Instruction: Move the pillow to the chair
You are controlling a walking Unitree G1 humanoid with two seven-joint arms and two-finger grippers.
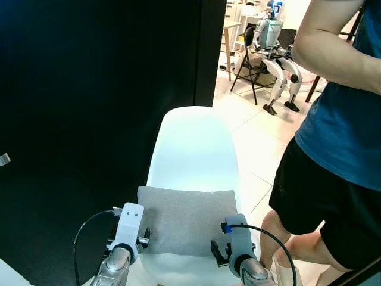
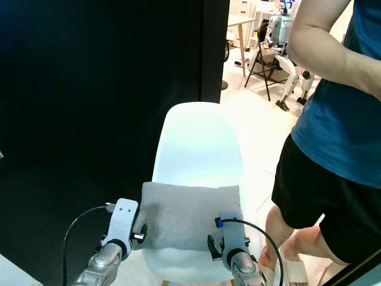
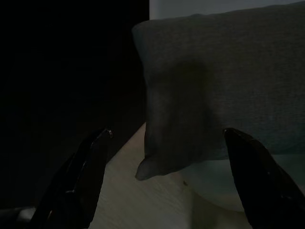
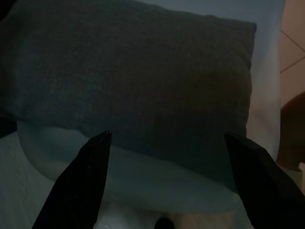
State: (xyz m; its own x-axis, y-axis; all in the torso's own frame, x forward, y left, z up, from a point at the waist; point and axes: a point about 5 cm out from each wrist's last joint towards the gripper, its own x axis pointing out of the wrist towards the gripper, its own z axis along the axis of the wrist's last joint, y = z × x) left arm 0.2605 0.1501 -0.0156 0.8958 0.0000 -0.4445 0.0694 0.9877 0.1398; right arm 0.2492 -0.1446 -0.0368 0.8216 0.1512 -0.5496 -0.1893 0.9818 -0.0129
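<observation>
A grey rectangular pillow (image 1: 186, 219) lies flat on the seat of a white moulded chair (image 1: 193, 143), set crosswise near the seat's front edge. Its long sides run parallel to that front edge, and its two short ends reach almost to the seat's left and right edges; in the left wrist view its near corner hangs slightly past the seat rim. Behind the pillow the rest of the seat and the curved backrest are bare white.

The left tool (image 3: 164, 138) hovers just in front of the pillow's left end, its two black fingers spread wide with nothing between them, not touching the fabric. The right tool (image 4: 167, 138) sits just in front of the pillow's right end, fingers equally wide apart and holding nothing; the pillow's front edge and the seat rim show between them.

To the chair's left and behind it stands a tall black wall (image 1: 95, 107), close against the chair's left side. To the right a person in a blue shirt (image 1: 345, 125) and black shorts stands just beside the chair, on pale tiled floor (image 1: 250, 125). Farther back, well apart, a second humanoid robot (image 1: 275, 53) sits on a folding chair.
</observation>
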